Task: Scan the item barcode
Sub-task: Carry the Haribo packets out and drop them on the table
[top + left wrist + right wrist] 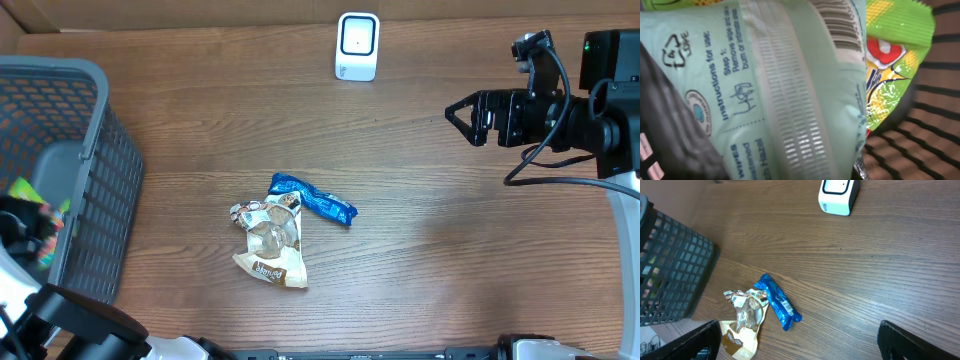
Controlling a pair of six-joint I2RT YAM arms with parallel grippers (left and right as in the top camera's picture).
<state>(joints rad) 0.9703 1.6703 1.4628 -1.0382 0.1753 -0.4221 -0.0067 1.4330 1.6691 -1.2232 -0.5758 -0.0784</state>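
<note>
Left hand is closed narrow in the basket at the surface's left edge, against the wipes packet; the grip itself is hidden. Best to lift slowly and turn the barcode toward the far-edge scanner. Right hand is wide.

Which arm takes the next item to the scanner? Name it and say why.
Left. The left tool is in the basket, shut on the wipes packet, barcode showing. The right tool hangs open and empty.

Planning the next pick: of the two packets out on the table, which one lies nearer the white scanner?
The blue wrapper: it lies on the side towards the scanner, while the crumpled brown-and-white pouch sits farther from it.
</note>
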